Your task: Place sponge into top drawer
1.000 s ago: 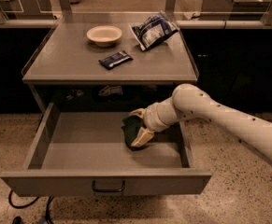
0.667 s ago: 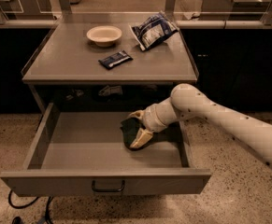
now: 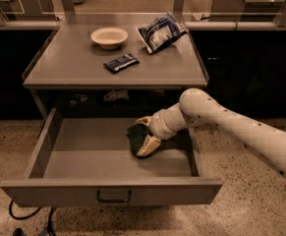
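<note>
Well, the top drawer stands pulled out beneath the table, which carries a pale bowl, a dark blue wrapper and, further right, a crumpled bag. Inside the drawer, right of its middle, the dark sponge sits between the opening fingers of the hand. The white arm reaches in from the right.
</note>
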### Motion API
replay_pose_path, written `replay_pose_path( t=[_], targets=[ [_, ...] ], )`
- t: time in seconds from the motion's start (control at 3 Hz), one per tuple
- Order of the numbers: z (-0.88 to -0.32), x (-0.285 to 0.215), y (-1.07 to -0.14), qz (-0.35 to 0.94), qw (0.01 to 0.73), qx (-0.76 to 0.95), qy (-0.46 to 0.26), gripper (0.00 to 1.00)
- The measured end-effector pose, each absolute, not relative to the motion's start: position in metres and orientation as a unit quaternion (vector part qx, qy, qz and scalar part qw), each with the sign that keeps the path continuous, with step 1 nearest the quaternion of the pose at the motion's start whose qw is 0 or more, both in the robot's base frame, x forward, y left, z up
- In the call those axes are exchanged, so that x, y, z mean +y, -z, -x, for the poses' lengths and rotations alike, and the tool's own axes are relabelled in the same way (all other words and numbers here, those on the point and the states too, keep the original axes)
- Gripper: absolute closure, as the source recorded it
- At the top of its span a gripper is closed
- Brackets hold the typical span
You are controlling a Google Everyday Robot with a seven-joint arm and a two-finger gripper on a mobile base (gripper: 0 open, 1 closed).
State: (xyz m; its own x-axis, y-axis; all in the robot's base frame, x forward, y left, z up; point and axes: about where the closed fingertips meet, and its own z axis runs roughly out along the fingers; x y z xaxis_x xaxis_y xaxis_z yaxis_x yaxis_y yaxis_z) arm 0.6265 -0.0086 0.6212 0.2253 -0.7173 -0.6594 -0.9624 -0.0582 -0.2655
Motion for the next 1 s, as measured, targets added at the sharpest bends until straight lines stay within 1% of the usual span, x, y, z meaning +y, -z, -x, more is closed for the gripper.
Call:
replay_pose_path(
  t=[0.67,1.0],
  targets=[
    [-0.6265,-0.0086,-0.6212,0.705,0.340,0.596,-0.180,0.11],
    [-0.6264,-0.0084,-0.6211,0.705,0.340,0.596,-0.180,0.00]
  ],
)
